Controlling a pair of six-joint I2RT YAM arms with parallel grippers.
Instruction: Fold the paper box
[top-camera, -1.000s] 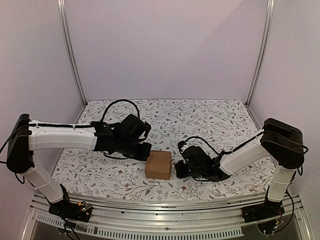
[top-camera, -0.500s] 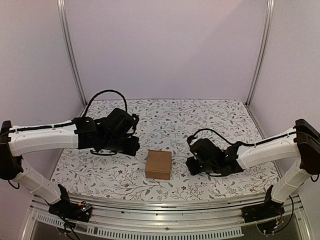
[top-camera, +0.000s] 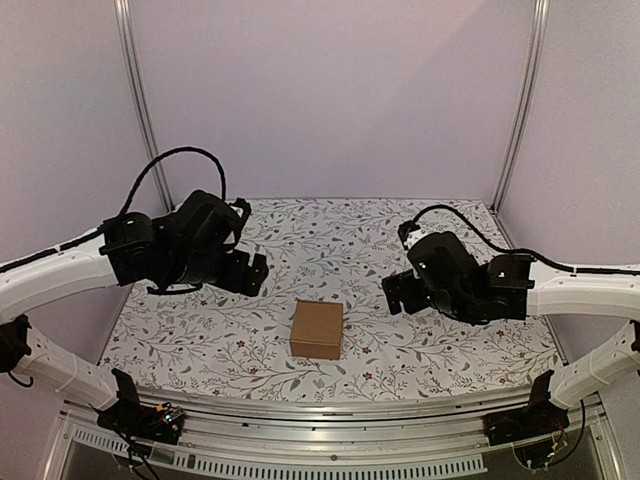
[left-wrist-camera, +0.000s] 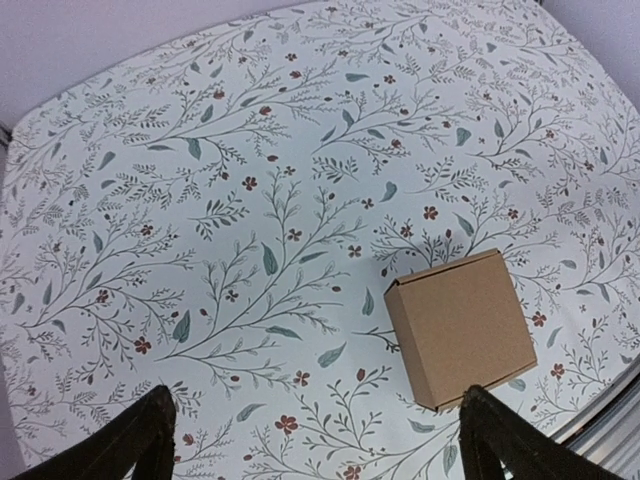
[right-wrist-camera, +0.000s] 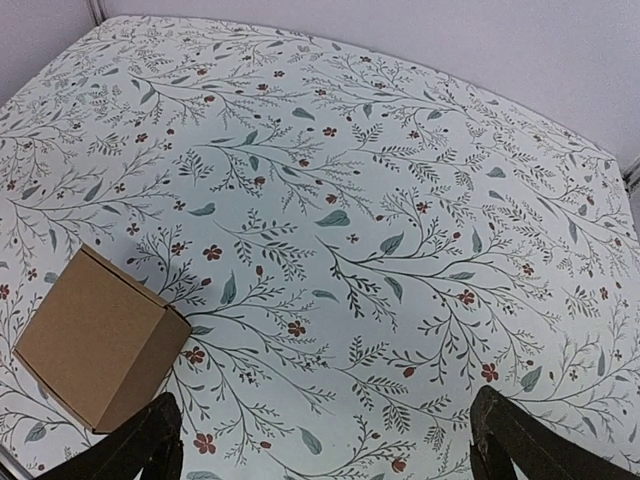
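Floral cloth (top-camera: 400, 230) on the table; lilac walls (top-camera: 330, 90). Paper box (top-camera: 317, 329) toward 6 o'clock: closed, plain brown, squarish. Left gripper (left-wrist-camera: 315, 440) and right gripper (right-wrist-camera: 320, 440): fingers spread wide, empty.

The paper box (top-camera: 317, 329) is matt brown cardboard on a smooth, matt, floral-printed table cover (top-camera: 400, 240).

A closed paper box (top-camera: 317, 328) sits alone on the floral-patterned table (top-camera: 400, 230).

One paper box (top-camera: 317, 329), no tools
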